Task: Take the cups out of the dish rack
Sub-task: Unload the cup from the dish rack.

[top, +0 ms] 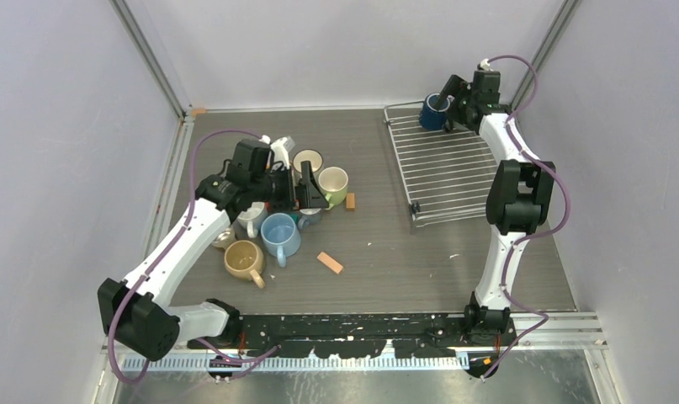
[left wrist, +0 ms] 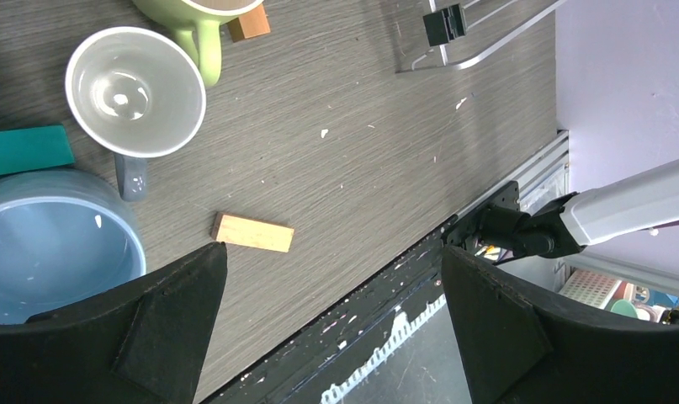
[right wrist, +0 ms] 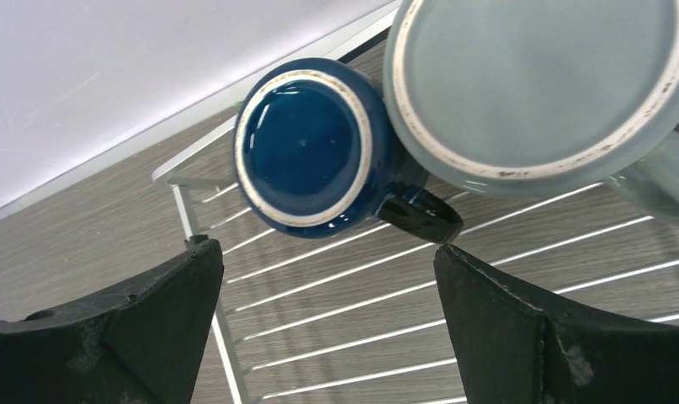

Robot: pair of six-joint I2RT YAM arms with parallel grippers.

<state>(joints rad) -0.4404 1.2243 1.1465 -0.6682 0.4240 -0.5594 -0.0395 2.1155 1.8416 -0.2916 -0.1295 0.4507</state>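
Right gripper point(right wrist: 326, 251) jaws apart, empty, facing upturned navy mug point(right wrist: 302, 147) on dish rack point(top: 450, 172), far corner. Grey-blue mug point(right wrist: 538, 76) touches it, so closing cd knock neighbour. Left gripper point(left wrist: 331, 252) also apart, empty, nr mugs on table point(top: 268, 231).

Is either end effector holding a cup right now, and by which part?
Nothing is held. The left end effector and right end effector are both open and empty; the navy cup sits just beyond the right one's fingers, ungripped.
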